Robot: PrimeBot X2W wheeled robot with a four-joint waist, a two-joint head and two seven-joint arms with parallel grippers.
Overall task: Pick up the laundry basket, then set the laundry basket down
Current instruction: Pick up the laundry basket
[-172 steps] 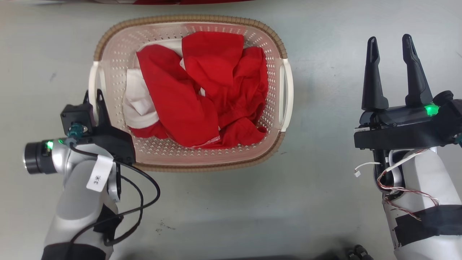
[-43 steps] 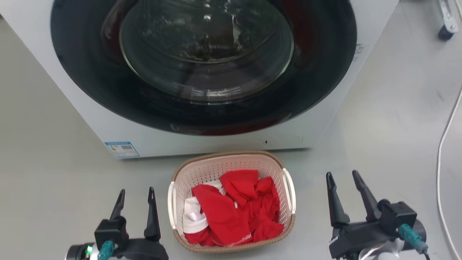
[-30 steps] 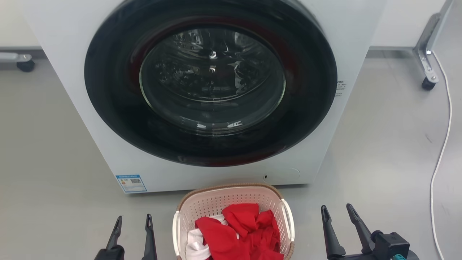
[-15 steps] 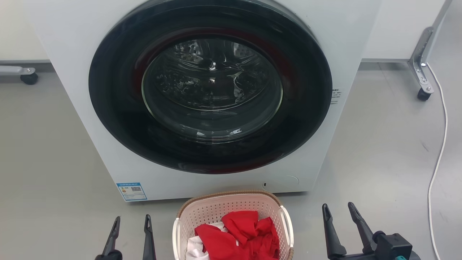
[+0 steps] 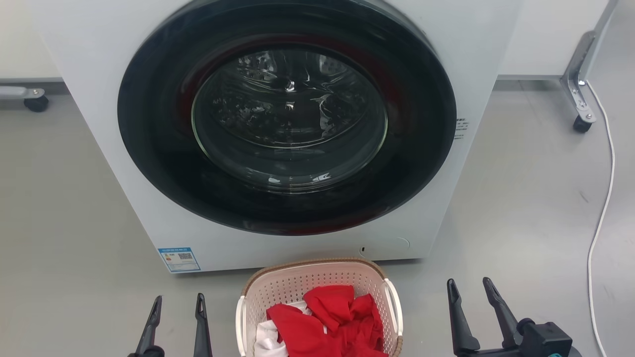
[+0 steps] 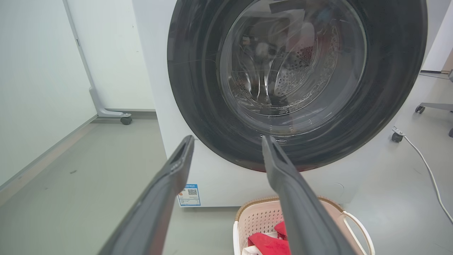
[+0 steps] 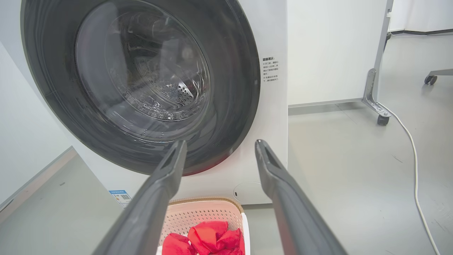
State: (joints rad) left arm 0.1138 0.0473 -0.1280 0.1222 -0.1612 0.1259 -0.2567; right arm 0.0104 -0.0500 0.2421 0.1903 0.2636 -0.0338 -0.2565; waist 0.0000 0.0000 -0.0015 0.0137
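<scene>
Laundry basket [image 5: 292, 292] standing on the grey floor [image 5: 59, 238] just in front of the washing machine [image 5: 99, 124], its brown rim towards the foot of the machine's white front panel; whether the two touch cannot be told. The basket holds crumpled red garments [image 5: 337, 322] and a piece of white cloth [image 5: 265, 341], and its white side handles [image 5: 395, 307] are free. In the head view the basket lies between the two grippers and apart from both. The left gripper [image 5: 179, 300] points up from the lower left with its two dark fingers spread and nothing between them. The right gripper [image 5: 469, 283] at the lower right is likewise parted and empty. Each wrist view looks between its own separated fingers at the machine's round dark door [image 5: 290, 114], which is shut, with the basket low in the picture. A blue label [image 5: 178, 259] sits at the machine's lower left corner. A white cable [image 5: 603, 198] trails across the floor to the right.
</scene>
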